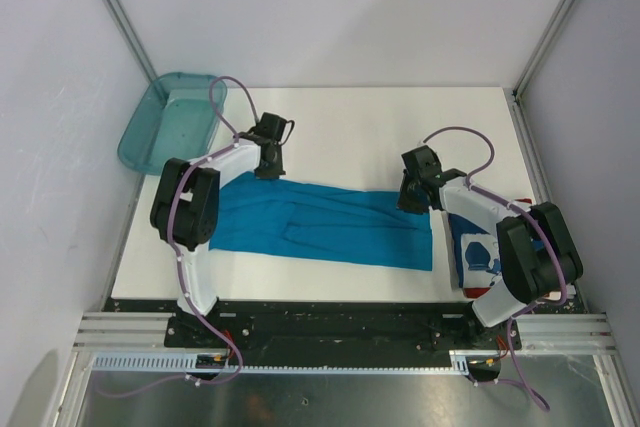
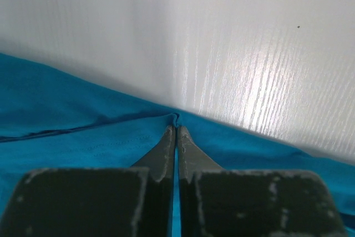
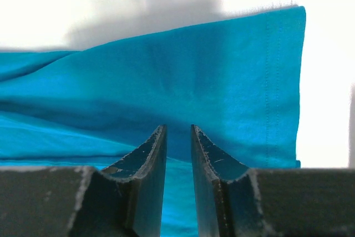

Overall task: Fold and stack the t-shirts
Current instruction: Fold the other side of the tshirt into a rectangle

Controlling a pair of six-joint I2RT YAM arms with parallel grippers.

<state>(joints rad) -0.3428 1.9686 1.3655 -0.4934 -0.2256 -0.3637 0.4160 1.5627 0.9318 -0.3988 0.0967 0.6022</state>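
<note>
The plain teal-blue t-shirt (image 1: 320, 227) lies folded into a long band across the middle of the table. My left gripper (image 1: 268, 167) is down at the shirt's far left edge. In the left wrist view it (image 2: 176, 129) is shut on a small pinch of that teal edge (image 2: 83, 137). My right gripper (image 1: 411, 202) sits at the shirt's far right edge. Its jaws (image 3: 178, 129) stand a narrow gap apart, with the teal cloth (image 3: 222, 76) just beyond their tips. The folded dark blue t-shirt (image 1: 476, 247) with white print lies at the right, partly hidden under my right arm.
A translucent teal plastic bin (image 1: 170, 123) stands at the far left corner of the white table (image 1: 360, 127). Grey walls close in the sides and back. The shirt's stitched hem (image 3: 299, 81) ends just short of the folded dark blue shirt.
</note>
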